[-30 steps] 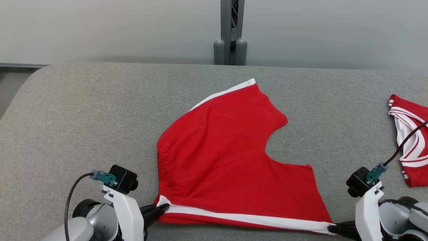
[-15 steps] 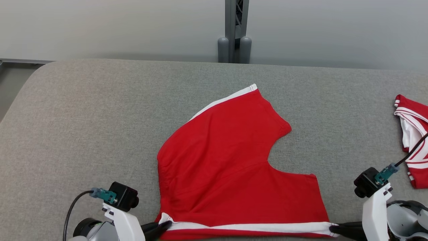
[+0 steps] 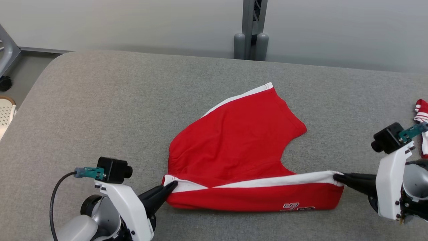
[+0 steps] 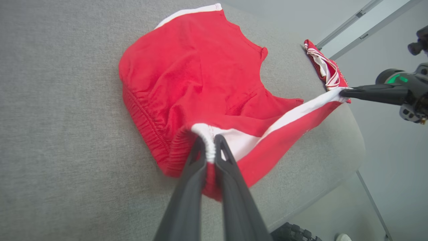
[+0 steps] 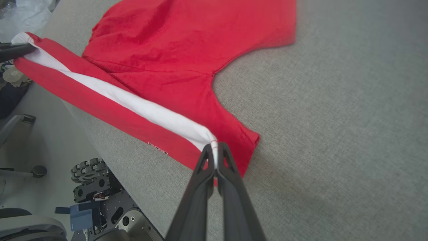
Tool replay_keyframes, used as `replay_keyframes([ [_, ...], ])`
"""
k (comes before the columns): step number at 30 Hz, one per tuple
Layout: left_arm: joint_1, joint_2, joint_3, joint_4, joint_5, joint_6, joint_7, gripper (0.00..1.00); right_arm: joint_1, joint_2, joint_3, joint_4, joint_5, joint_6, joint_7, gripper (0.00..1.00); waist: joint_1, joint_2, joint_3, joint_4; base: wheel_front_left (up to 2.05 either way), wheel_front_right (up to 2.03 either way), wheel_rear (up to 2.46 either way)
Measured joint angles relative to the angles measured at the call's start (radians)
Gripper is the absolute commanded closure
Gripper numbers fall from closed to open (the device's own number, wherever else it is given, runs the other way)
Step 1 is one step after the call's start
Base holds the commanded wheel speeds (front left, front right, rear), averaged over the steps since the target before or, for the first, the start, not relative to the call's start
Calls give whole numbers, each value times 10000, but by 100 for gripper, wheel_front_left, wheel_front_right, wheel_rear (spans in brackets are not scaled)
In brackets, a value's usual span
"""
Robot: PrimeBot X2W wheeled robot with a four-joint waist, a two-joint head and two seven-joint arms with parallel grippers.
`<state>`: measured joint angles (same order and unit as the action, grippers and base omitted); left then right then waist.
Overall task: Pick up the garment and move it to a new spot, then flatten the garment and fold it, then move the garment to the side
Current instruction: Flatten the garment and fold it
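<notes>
1. The red garment (image 3: 234, 144) lies at the middle of the grey padded table (image 3: 100, 100). One leg is spread flat toward the back, and the near edge is raised off the surface.
2. The left gripper (image 3: 172, 187) sits at the garment's near left corner, its fingers pinched tight on the gathered waistband end where the white stripe (image 3: 267, 180) begins.
3. The right gripper (image 3: 336, 177) is clamped on the other end of that stripe, at the hem on the near right corner. The stripe runs stretched in a line from one set of fingertips to the other.
4. A red band of cloth falls below the stripe toward the table's near edge. It carries a small white logo (image 3: 297, 207), too small to read.
5. A second red-and-white garment (image 3: 422, 110) lies folded at the table's right end, beyond the right arm's wrist camera and well apart from the held garment.
6. A grey post (image 3: 250, 30) stands behind the table's far edge against a pale wall. In the right wrist view, the robot's wheeled base (image 5: 97, 187) shows on the floor beside the table's near edge.
</notes>
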<state>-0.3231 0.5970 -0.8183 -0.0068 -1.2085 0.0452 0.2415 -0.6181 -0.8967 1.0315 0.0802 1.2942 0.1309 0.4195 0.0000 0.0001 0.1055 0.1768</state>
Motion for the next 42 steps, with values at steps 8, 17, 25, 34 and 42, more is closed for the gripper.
replay_keyframes([
  [8, -465, -934, 410, 614, -261, -6, -617, 100, -752, 314, -629, 334, -228, 0, -437, 100, 0, 0, 305, 328, 0, 0, 0],
  [17, -1167, -2243, 704, 1875, -1089, 364, -382, 100, -1930, 539, -621, 767, -1189, 0, -656, 100, 1, 0, 877, 670, 0, 0, 0],
  [25, -1754, -3350, 1524, 3219, -1979, 617, -711, 100, -3363, 738, -19, 1346, -1891, 0, -790, 100, 1, -1, 1491, 1006, 0, 0, 0],
  [34, -2118, -4251, 1833, 4362, -2088, 249, -1565, 100, -4501, 777, 989, 2240, -2247, 0, -1037, 100, 0, 0, 1855, 1497, 0, 0, 0],
  [42, -2429, -4915, 1774, 4986, -1969, -142, -2136, 100, -5442, 920, 1651, 3258, -2506, 0, -1664, 100, 0, 0, 2132, 1929, 0, 0, 0],
])
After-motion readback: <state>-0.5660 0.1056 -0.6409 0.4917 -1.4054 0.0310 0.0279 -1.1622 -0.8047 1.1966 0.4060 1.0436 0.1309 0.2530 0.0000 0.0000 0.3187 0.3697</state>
